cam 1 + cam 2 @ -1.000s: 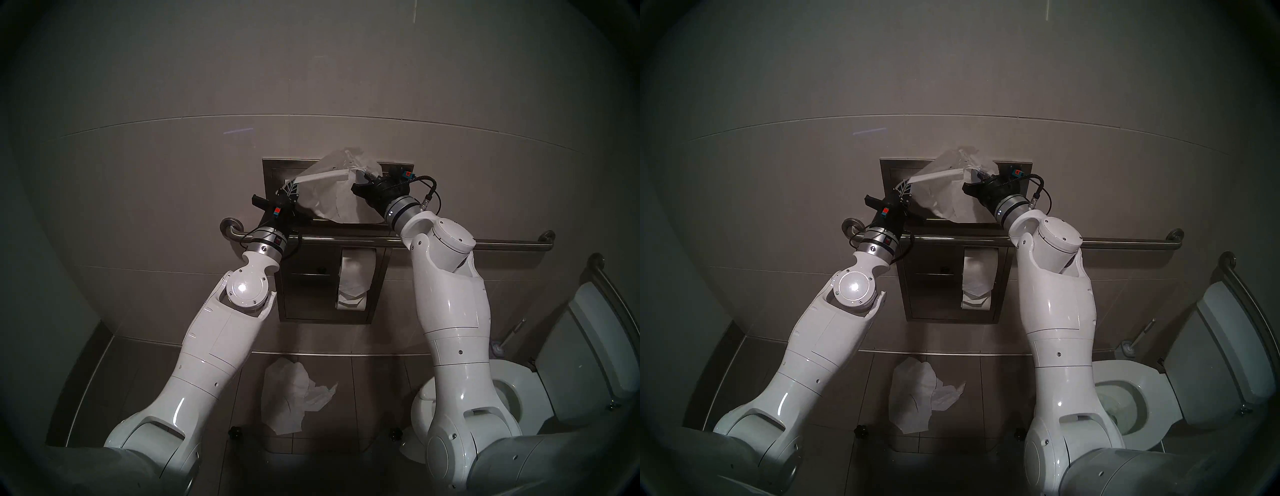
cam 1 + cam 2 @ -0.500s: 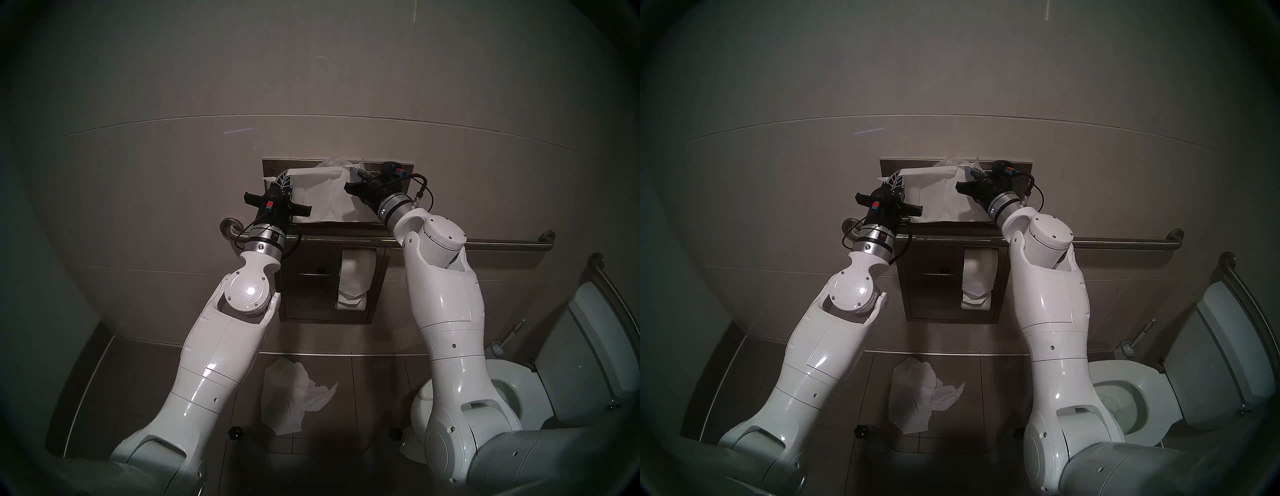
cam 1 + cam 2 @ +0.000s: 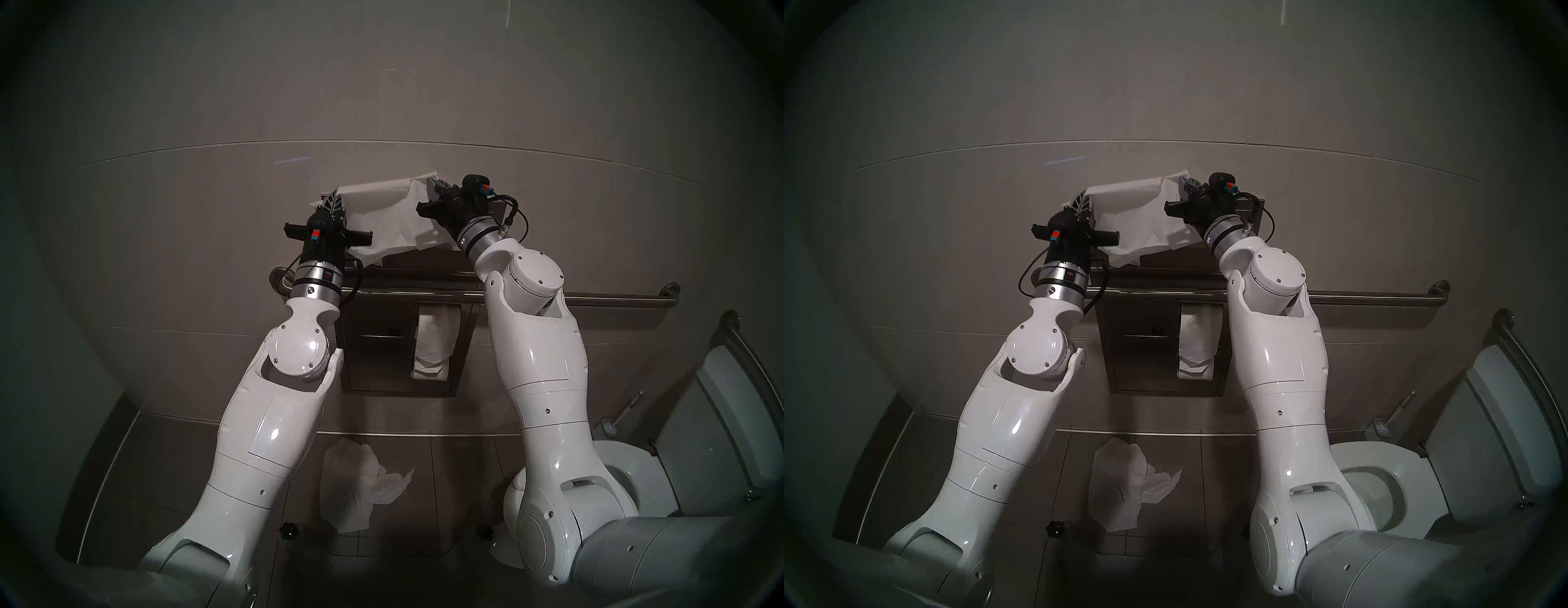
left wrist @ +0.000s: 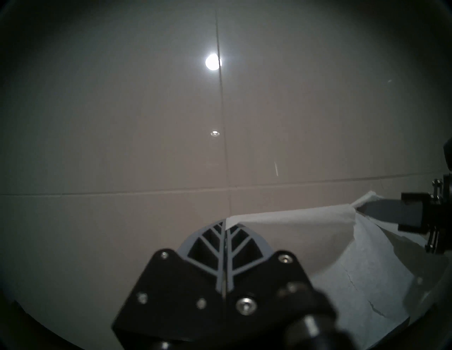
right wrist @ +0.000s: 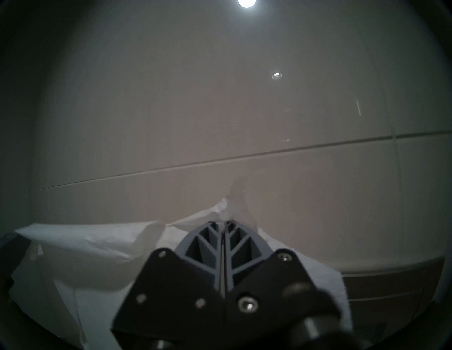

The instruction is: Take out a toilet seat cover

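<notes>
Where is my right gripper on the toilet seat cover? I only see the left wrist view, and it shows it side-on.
Observer: The right wrist view shows the right gripper shut on the toilet seat cover at its top edge.
Operator: Is the bottom edge out of the dispenser?
Observer: In the head view it hangs loose in front of the steel wall dispenser, above the grab bar.
Operator: Anything underneath?
Observer: A crumpled white paper sheet lies on the floor.
</notes>
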Controlling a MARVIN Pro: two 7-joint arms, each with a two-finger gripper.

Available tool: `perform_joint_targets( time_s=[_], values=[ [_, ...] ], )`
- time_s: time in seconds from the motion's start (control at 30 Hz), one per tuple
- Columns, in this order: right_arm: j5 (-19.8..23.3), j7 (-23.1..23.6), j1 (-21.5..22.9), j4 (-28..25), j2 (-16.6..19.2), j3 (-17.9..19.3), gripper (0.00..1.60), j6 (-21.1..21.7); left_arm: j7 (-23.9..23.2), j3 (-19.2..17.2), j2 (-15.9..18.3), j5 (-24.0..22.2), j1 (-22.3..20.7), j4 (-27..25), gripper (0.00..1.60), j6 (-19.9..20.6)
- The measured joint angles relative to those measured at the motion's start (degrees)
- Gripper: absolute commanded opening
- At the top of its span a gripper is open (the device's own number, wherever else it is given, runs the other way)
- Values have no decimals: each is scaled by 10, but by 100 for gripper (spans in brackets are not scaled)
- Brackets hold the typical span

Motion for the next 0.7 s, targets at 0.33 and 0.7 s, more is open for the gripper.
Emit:
perform_joint_targets(
  time_s=[0.33, 0.7],
  values=[
    [-34, -26, 23, 17, -10, -20, 0, -66, 20, -9, -7, 5, -20, -29, 0, -1],
    [-84, -61, 57, 59, -21, -46, 0, -146, 35, -10, -14, 11, -23, -36, 0, 4]
  ],
)
